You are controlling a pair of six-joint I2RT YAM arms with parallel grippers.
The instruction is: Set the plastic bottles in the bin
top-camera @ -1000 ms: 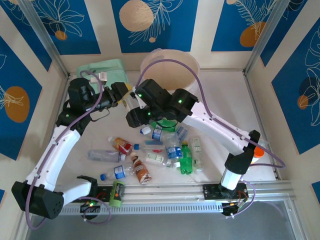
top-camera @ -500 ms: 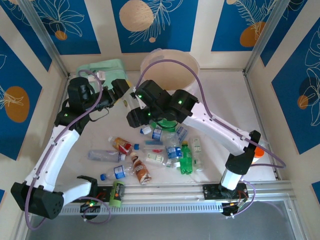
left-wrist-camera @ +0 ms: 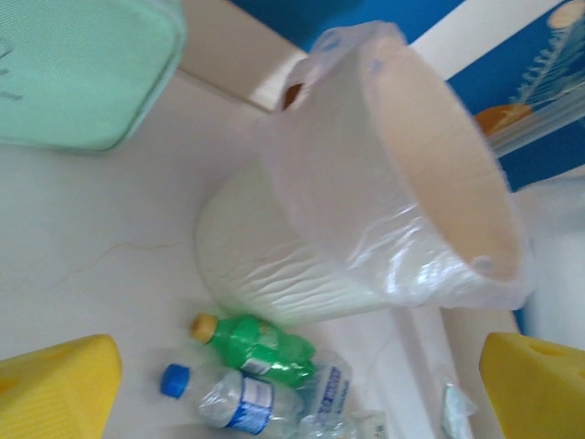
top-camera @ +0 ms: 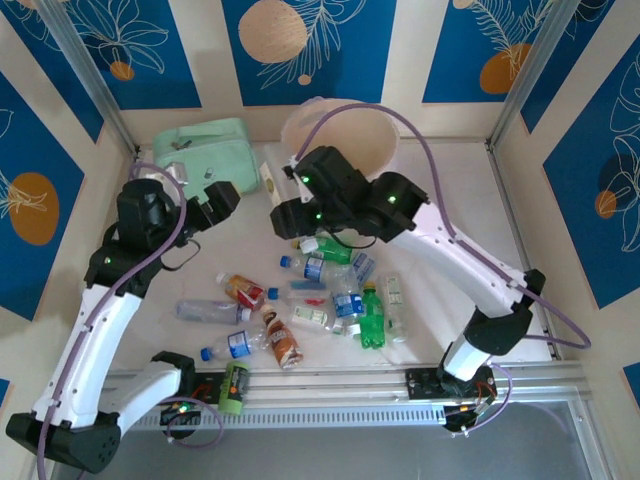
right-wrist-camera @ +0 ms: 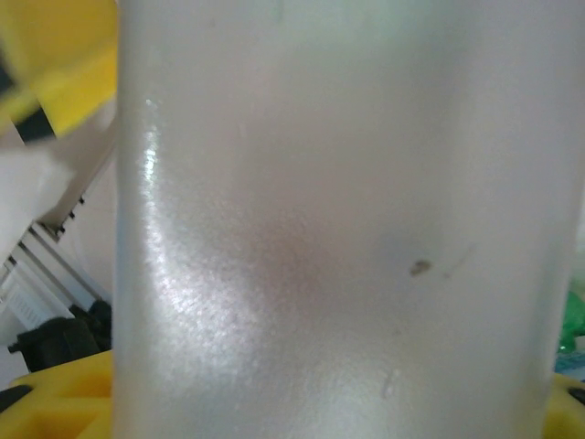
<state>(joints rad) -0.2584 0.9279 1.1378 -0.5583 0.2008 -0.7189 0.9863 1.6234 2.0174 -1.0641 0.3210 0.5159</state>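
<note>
- Evidently, little is done yet: no bottle is seen inside the bin (top-camera: 372, 128), though part of its inside is hidden by the right arm.
- A pale bottle (top-camera: 269, 178) is clamped between the fingers of the right gripper (top-camera: 279, 193) and held just left of the bin.
- The left gripper (top-camera: 218, 198) is spread wide and carries nothing.
- Many plastic bottles (top-camera: 340, 300) are left lying on the table (top-camera: 470, 200), in front of the bin.

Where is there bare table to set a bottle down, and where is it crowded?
Bare: the table right of the bin, up to the right wall. Crowded: the bottle pile mid-table, and between pouch and bin, where the right pincer holds a pale bottle.
</note>
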